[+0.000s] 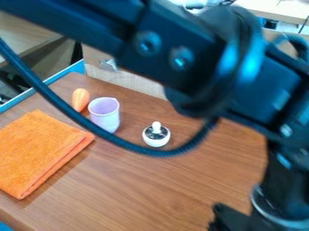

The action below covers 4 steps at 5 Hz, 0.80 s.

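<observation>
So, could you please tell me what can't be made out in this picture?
In the camera view:
- Tool: cut off by the bottom edge and blurred; whether it holds anything is unclear.
- Orange towel: left part cut off by the edge.
- Lilac cup: lower left side hidden by the black cable.
- White round container: markings on its dark top too small.
</observation>
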Motion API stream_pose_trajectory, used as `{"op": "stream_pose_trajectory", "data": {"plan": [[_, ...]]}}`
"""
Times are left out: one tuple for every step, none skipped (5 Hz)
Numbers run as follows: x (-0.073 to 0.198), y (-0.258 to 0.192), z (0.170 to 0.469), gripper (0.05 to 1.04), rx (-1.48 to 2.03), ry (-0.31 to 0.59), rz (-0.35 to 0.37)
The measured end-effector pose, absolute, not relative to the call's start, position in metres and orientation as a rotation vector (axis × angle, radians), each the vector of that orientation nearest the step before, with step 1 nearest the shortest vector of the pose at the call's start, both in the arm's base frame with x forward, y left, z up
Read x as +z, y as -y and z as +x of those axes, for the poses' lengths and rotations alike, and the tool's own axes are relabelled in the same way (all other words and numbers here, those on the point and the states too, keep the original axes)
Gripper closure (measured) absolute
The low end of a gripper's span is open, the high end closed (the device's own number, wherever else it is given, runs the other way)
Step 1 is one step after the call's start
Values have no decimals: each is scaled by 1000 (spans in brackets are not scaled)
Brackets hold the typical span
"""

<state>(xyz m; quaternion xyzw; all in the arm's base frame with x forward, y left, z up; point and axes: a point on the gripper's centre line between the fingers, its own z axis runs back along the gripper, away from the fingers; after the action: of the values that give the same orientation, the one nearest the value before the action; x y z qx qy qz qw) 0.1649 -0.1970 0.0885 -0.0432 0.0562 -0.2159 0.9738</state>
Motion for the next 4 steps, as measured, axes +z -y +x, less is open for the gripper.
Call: {"op": "stream_pose_trajectory", "data": {"plan": [[75, 204, 158, 76, -331, -173, -81], [61, 206, 160, 76, -292, -191, -65], [48, 193, 178, 76, -243, -184, -125], [38, 182, 193, 76, -244, -209, -123]]}}
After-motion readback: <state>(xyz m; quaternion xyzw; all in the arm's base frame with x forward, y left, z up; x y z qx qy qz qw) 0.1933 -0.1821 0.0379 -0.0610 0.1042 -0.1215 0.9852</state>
